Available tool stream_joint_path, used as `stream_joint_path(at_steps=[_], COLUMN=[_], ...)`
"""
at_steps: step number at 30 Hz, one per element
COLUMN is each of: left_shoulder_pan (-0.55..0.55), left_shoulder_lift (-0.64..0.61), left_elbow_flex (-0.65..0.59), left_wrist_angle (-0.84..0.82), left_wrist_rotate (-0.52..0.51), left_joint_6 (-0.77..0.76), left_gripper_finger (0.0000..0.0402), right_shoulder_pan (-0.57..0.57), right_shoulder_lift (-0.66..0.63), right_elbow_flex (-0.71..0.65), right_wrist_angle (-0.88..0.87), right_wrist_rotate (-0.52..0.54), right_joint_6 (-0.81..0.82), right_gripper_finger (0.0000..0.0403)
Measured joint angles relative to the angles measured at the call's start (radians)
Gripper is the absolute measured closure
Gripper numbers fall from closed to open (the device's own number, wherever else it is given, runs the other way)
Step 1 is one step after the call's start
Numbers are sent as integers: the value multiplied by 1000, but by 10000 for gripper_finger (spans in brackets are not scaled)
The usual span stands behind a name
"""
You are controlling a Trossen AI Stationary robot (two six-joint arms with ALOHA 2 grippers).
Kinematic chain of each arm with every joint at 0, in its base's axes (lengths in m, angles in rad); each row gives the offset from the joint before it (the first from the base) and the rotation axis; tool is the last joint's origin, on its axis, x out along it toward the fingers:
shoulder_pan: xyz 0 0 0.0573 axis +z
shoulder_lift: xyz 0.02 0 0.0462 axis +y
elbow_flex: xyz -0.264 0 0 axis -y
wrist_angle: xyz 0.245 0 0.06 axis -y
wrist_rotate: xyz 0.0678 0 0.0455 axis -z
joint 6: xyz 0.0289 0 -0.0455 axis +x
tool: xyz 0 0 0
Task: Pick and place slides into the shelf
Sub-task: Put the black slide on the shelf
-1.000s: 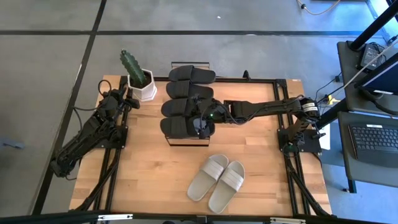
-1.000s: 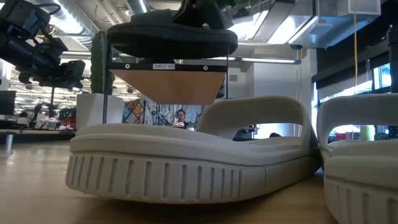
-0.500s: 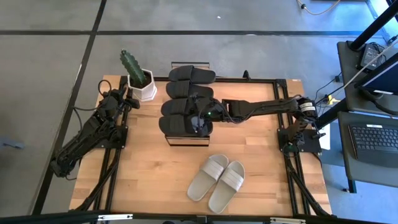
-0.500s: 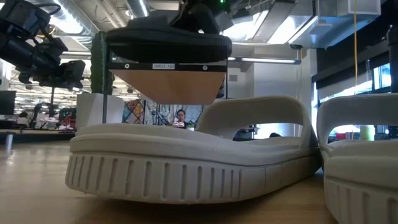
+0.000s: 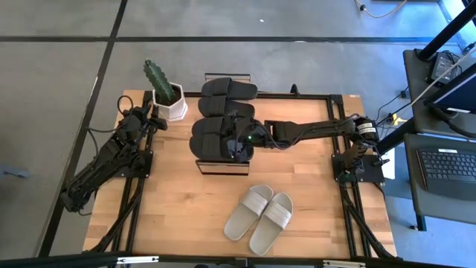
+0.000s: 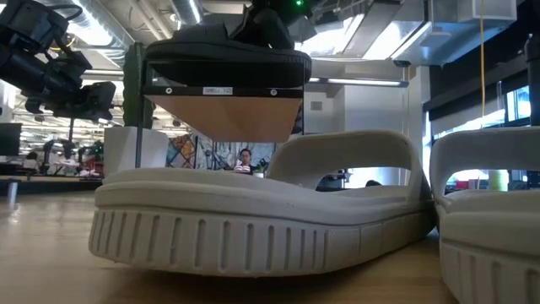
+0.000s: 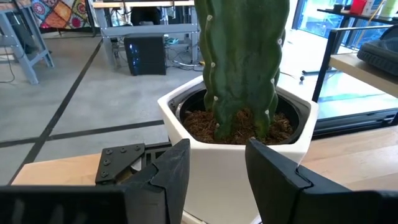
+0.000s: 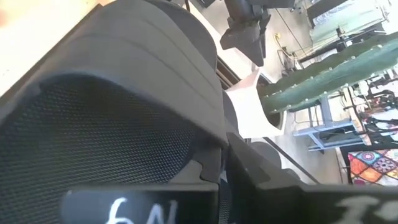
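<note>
From above, four black slides (image 5: 223, 123) lie in a row along the shelf (image 5: 222, 165) top. The right claw (image 5: 236, 143) is clamped on the strap of the nearest one, at the shelf's front end. The beige pair (image 5: 260, 217) lies on the wooden counter (image 5: 178, 208), well apart from the shelf. The low view shows the room beyond, under the shelf. The left claw (image 7: 214, 168), fingers apart, hovers before the white cactus pot (image 7: 249, 140) at the counter's far left corner.
</note>
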Motion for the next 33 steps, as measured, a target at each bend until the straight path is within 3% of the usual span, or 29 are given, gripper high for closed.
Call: stream_joint_path(at_steps=[25, 33], left_shoulder_pan=[0, 0], left_shoulder_lift=[0, 0], left_elbow_flex=[0, 0], left_wrist_angle=[0, 0], left_wrist_rotate=[0, 0], left_joint_6=[0, 0], left_gripper_finger=[254, 254], right_shoulder_pan=[-2, -3], right_shoulder_lift=[3, 3], right_elbow_flex=[3, 3], right_wrist_angle=[-30, -29], right_wrist_rotate=[-20, -75], right_joint_6=[-162, -116], right_gripper_finger=[392, 392])
